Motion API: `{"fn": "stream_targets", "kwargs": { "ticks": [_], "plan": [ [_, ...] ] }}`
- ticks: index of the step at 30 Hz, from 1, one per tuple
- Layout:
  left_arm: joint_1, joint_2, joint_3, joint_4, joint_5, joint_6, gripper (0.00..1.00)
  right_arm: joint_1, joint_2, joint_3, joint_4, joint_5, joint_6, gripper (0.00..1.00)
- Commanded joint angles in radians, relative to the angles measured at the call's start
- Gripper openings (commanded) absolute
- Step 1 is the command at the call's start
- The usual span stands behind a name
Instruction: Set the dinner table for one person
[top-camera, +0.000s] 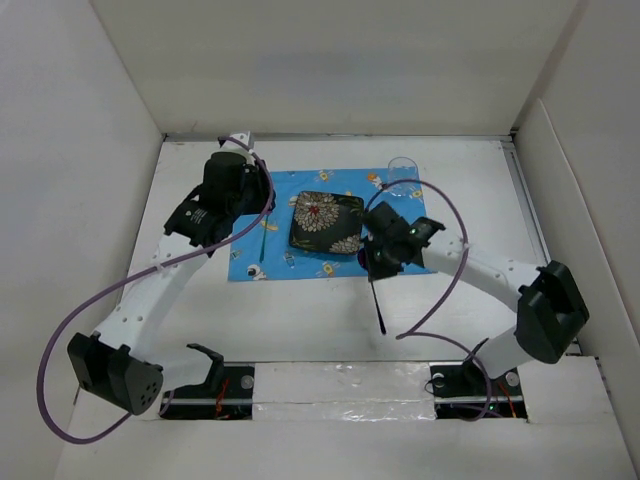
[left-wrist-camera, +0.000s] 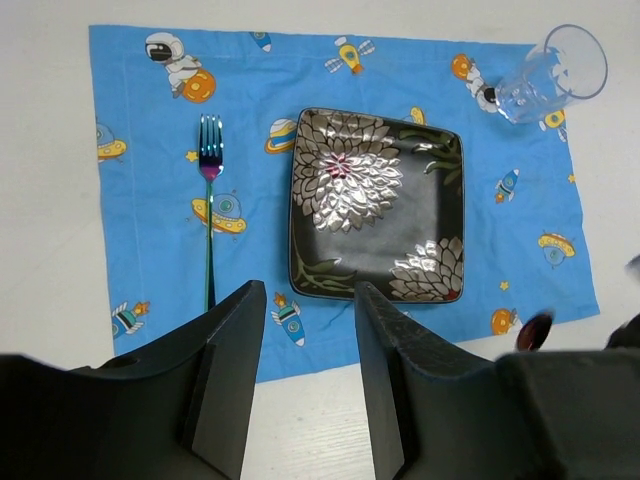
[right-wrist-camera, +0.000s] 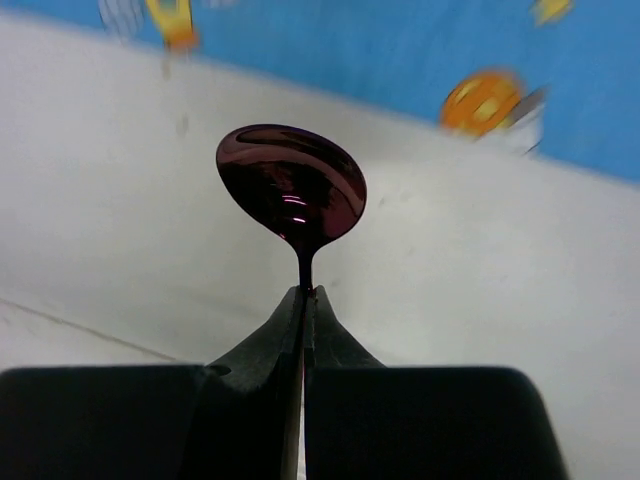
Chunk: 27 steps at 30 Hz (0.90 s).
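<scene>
The dinner table (top-camera: 300, 320) is a white tabletop between white walls. On it lies a blue space-print placemat (top-camera: 268, 262) with a dark floral square plate (top-camera: 326, 222), an iridescent fork (top-camera: 263, 240) left of the plate, and a clear glass (top-camera: 402, 172) at its far right corner. My right gripper (top-camera: 373, 262) is shut on a dark purple spoon (top-camera: 378, 300) and holds it by the neck (right-wrist-camera: 305, 270), its bowl (right-wrist-camera: 292, 188) above the bare table beside the placemat's near edge. My left gripper (left-wrist-camera: 308, 290) is open and empty, high over the placemat's near edge.
White walls close in the table on the left, back and right. The left arm (top-camera: 160, 280) runs along the left side, the right arm (top-camera: 490, 270) along the right. Purple cables loop off both arms. The arm bases stand at the near edge.
</scene>
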<state>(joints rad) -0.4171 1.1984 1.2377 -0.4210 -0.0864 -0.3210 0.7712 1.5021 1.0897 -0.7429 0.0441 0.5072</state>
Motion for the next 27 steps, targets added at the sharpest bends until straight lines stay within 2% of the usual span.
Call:
{"fn": "stream_targets", "kwargs": {
  "ticks": [1,5,6,10,17,26,27],
  "plan": [
    [0.006,0.020,0.037,0.037,0.017,-0.033,0.37,-0.142,0.029,0.136,-0.012,0.017,-0.110,0.00],
    [0.006,0.026,0.043,0.042,0.010,-0.050,0.39,-0.265,0.176,0.291,0.011,-0.012,-0.174,0.00],
    [0.006,0.026,0.043,0.042,0.008,-0.052,0.39,-0.324,0.273,0.377,0.026,-0.029,-0.197,0.00],
    [0.006,0.027,0.043,0.036,0.007,-0.050,0.40,-0.380,0.386,0.481,0.034,-0.036,-0.217,0.00],
    [0.006,0.029,0.034,0.030,0.007,-0.049,0.40,-0.414,0.559,0.647,0.020,-0.015,-0.234,0.00],
    [0.006,0.047,0.022,0.036,0.010,-0.058,0.40,-0.435,0.658,0.702,0.039,0.030,-0.207,0.00],
    [0.006,0.046,0.016,0.036,0.008,-0.061,0.40,-0.435,0.658,0.694,0.052,0.030,-0.203,0.06]
  ]
}}
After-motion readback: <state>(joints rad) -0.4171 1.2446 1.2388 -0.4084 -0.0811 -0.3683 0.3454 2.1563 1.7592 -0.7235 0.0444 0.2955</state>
